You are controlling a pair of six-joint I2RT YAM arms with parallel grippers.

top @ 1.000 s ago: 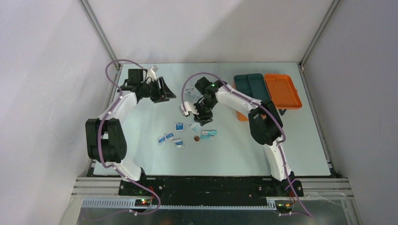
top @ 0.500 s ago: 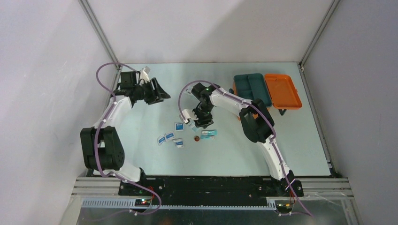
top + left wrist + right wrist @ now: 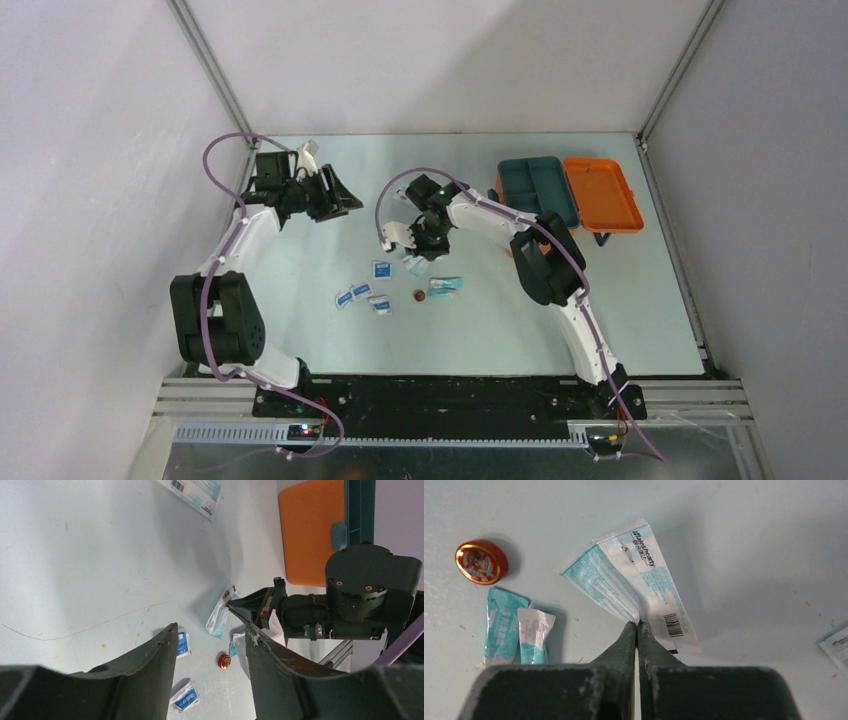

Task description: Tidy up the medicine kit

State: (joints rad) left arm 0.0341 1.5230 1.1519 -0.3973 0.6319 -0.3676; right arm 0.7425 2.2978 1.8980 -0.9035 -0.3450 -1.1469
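The medicine kit (image 3: 538, 186) lies open at the back right, its teal tray next to the orange lid (image 3: 601, 193); its orange side (image 3: 310, 530) also shows in the left wrist view. My right gripper (image 3: 637, 625) is shut on the edge of a white-and-teal packet (image 3: 634, 580), mid-table (image 3: 413, 262). A shadow lies under the packet. My left gripper (image 3: 210, 645) stands open and empty at the back left (image 3: 345, 200), apart from everything.
A small red tin (image 3: 419, 295) (image 3: 480, 561), two teal sachets (image 3: 504, 625) and several blue-and-white sachets (image 3: 352, 295) lie scattered mid-table. Another barcoded packet (image 3: 192, 495) lies farther back. The table's walls stand close on the left and right.
The right gripper's jaws have shut on the white-and-teal packet. The left arm swung a little to the left a second ago and has held still since.
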